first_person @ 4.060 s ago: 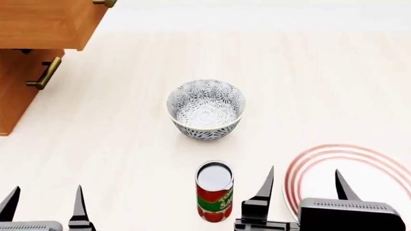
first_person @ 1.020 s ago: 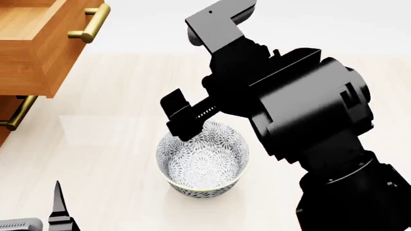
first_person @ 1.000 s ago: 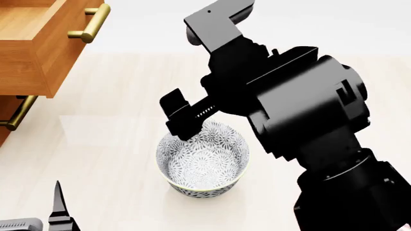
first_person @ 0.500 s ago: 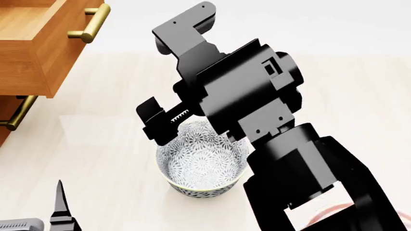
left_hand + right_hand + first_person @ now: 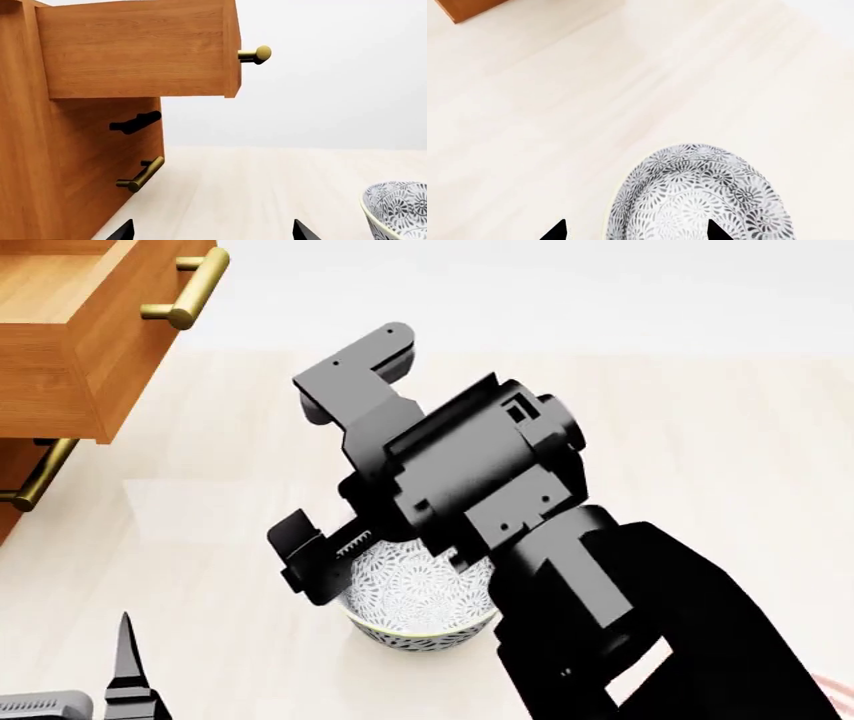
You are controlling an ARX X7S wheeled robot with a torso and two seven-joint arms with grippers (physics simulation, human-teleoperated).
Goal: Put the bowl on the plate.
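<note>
Black left gripper low at near left, idle, fingertips spread apart. Just beyond, grey-blue floral bowl, round and deep, glossy, on pale tabletop, not yet lifted. Right gripper poised over its rim, tips parted, holding nothing. Plate barely in view at near right, if at all; grasp, carry and placing all left. Far left, warm wooden cabinet, brass handles.

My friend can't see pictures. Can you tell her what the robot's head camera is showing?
The robot's big black right arm reaches over a flowery grey-blue bowl on a pale table. A wooden cabinet with brass handles stands at the far left.
</note>
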